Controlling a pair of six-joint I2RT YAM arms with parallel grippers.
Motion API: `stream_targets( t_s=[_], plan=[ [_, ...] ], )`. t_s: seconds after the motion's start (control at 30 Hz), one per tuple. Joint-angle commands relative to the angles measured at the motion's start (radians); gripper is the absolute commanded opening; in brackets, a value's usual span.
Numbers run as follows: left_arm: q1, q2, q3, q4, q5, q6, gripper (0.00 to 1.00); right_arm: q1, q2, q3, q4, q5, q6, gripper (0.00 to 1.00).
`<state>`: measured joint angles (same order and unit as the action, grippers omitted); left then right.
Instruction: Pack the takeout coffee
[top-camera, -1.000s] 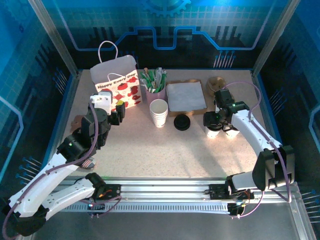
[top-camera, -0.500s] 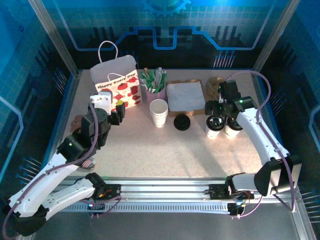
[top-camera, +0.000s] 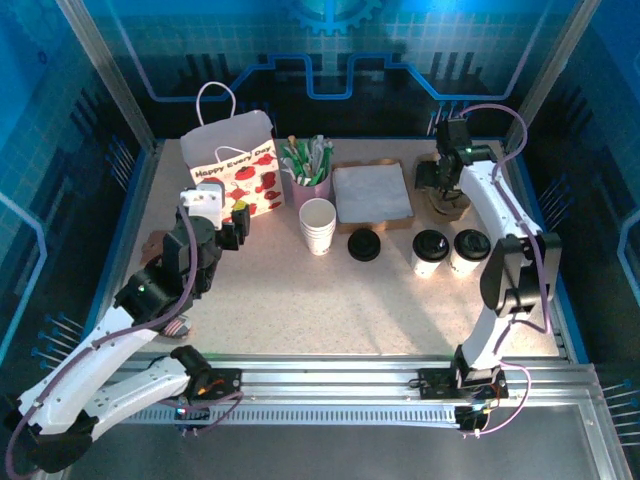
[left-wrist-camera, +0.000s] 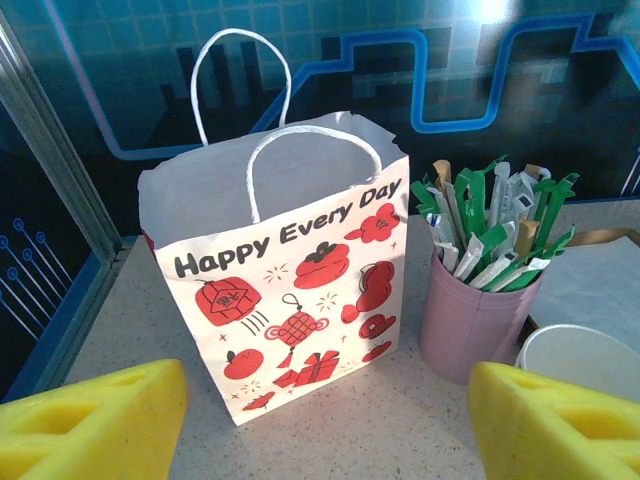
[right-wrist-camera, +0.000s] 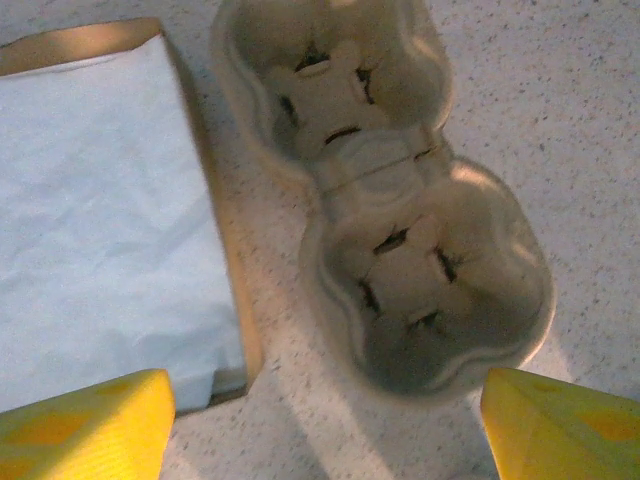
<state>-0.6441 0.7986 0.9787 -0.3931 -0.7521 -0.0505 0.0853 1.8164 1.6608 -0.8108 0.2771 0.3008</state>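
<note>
Two white takeout coffee cups with black lids (top-camera: 430, 251) (top-camera: 468, 250) stand side by side right of centre. My right gripper (top-camera: 441, 182) hangs open behind them, over a brown pulp cup carrier (top-camera: 452, 207). In the right wrist view the two-well carrier (right-wrist-camera: 390, 230) lies empty just ahead of the open gripper (right-wrist-camera: 325, 430), with nothing between the yellow fingertips (right-wrist-camera: 85, 425). The white gift bag (top-camera: 235, 170) stands open at the back left. My left gripper (top-camera: 237, 225) is open in front of the bag (left-wrist-camera: 285, 270), apart from it.
A pink cup of green-white sticks (top-camera: 308, 166) stands right of the bag, with a stack of nested white cups (top-camera: 318, 226) in front. A loose black lid (top-camera: 364, 245) lies on the table. White napkins (right-wrist-camera: 100, 220) sit in a brown tray (top-camera: 372, 193).
My right arm has risen from the two lidded cups and swung back over the pulp carrier. The cups stay where they stood. The left arm has not moved.
</note>
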Motion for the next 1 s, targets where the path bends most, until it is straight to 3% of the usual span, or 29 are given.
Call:
stream_targets(
  t_s=[0.0, 0.27, 0.63, 0.97],
  plan=[
    [0.010, -0.001, -0.011, 0.023, -0.017, 0.009, 0.75, -0.038, 0.066, 0.067, -0.012, -0.007, -0.048, 0.77],
    [0.019, 0.011, -0.012, 0.025, -0.012, 0.009, 0.75, -0.070, 0.207, 0.125, 0.019, -0.026, -0.079, 0.75],
    [0.039, 0.024, -0.012, 0.024, -0.002, 0.005, 0.75, -0.107, 0.259, 0.092, 0.152, -0.088, -0.156, 0.71],
    [0.058, 0.026, -0.012, 0.025, 0.004, 0.001, 0.75, -0.117, 0.334, 0.162, 0.131, -0.099, -0.208, 0.64]
  ],
)
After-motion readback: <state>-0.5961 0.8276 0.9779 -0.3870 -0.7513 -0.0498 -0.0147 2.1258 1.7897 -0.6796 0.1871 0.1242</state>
